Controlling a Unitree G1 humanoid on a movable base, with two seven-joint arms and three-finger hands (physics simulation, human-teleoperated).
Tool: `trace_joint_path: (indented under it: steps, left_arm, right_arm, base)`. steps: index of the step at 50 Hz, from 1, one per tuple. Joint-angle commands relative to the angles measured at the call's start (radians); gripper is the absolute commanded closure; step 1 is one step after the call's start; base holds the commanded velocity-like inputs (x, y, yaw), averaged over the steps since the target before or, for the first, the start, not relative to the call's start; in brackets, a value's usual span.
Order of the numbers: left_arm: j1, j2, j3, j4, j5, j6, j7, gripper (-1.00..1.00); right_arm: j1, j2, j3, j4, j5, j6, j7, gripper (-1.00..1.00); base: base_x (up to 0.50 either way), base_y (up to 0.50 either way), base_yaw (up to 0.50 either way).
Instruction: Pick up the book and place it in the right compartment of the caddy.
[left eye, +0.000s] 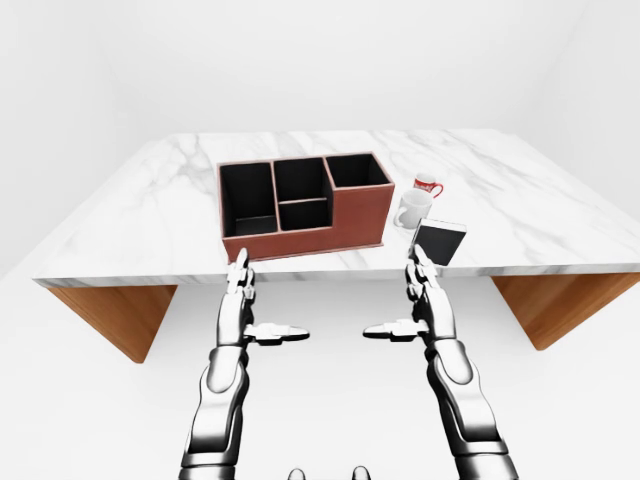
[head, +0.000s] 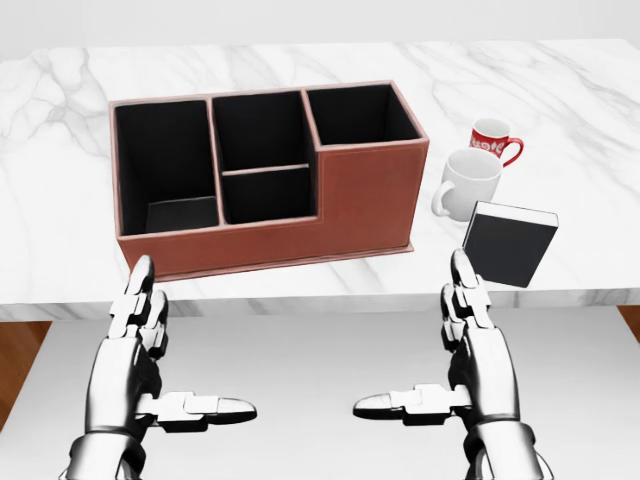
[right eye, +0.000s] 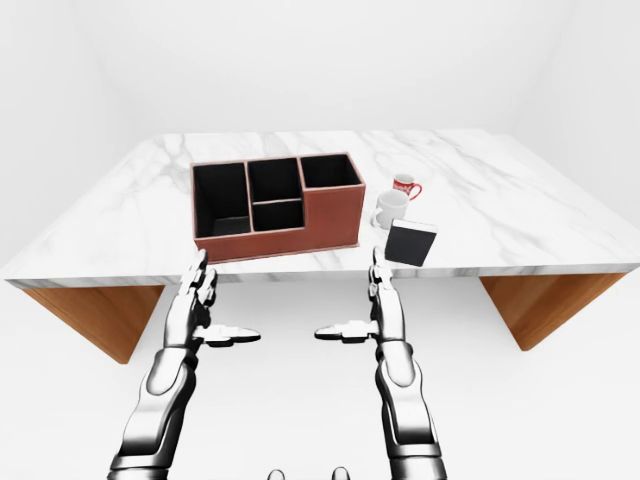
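White marble table (left eye: 140, 215); on it brown caddy (head: 370, 195), two mugs (head: 468, 182), upright black book (head: 508, 244)

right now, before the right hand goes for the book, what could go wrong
1. The book stands on edge right beside the white mug and red mug; a reaching right hand could knock them.
2. It stands near the table edge, so a nudge might tip it off.
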Motion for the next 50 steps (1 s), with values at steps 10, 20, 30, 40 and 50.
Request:
trace_joint_path:
  steps: [10,20,30,40,50]
  left_arm:
    - [-0.011,0.018,0.038,-0.015,-0.021,0.027,-0.024,-1.00]
    - [-0.001,0.041,0.115,-0.315,-0.097,0.083,-0.027,-1.00]
    - [-0.088,0.134,0.378,-0.553,-0.277,0.083,0.061,-1.00]
    - [-0.108,0.182,0.434,-0.487,-0.372,0.083,0.185,-1.00]
    - [-0.097,0.192,0.440,-0.497,-0.402,0.083,0.216,-1.00]
  right_arm:
    - [0.002,-0.013,-0.027,0.000,-0.005,0.010,0.016,-1.00]
    - [0.113,-0.022,-0.074,-0.437,-0.014,0.084,0.020,-1.00]
    - [0.204,0.030,-0.333,-1.041,0.075,0.084,0.097,-1.00]
    - [0.268,-0.055,-0.492,-1.049,0.290,0.084,0.027,-1.00]
    - [0.309,-0.126,-0.474,-1.049,0.359,0.084,-0.057,-1.00]
  base:
    - [0.00,0.00,0.00]
    - [0.00,0.00,0.00]
    - [0.00,0.00,0.00]
    - [0.00,0.00,0.00]
    - [0.00,0.00,0.00]
